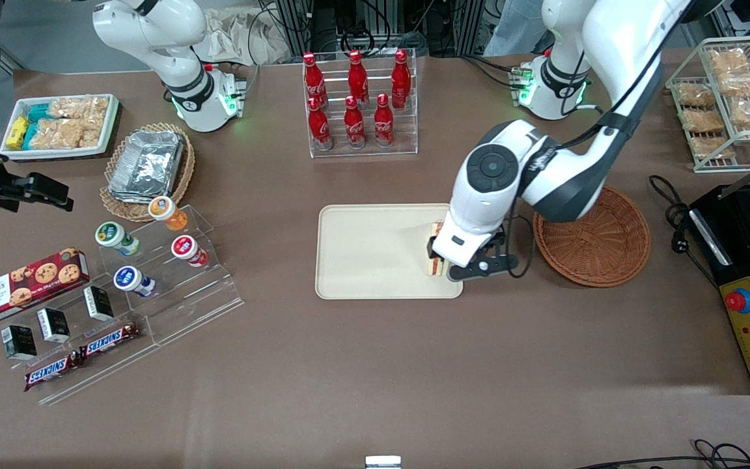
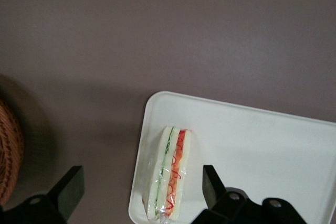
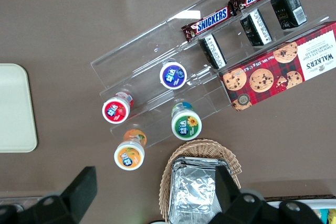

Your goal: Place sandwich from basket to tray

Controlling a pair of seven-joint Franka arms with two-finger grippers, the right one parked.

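The sandwich (image 2: 169, 178), a wrapped white wedge with green and red-orange filling, lies on the cream tray (image 2: 252, 145) at the tray end nearest the basket. My left gripper (image 2: 140, 187) hangs over it, open. The fingers (image 2: 210, 184) stand apart on either side of the sandwich, with a gap between each and the bread. From the front, the sandwich (image 1: 437, 266) shows only partly under the gripper (image 1: 446, 262), at the edge of the tray (image 1: 375, 251). The reddish-brown wicker basket (image 1: 593, 238) sits beside the tray, toward the working arm's end, with nothing in it.
A clear rack of red cola bottles (image 1: 359, 104) stands farther from the front camera than the tray. A black appliance (image 1: 749, 273) and a wire rack of snacks (image 1: 730, 98) are at the working arm's end. Yogurt cups (image 1: 153, 244), a foil-container basket (image 1: 147, 166) and sweets lie toward the parked arm's end.
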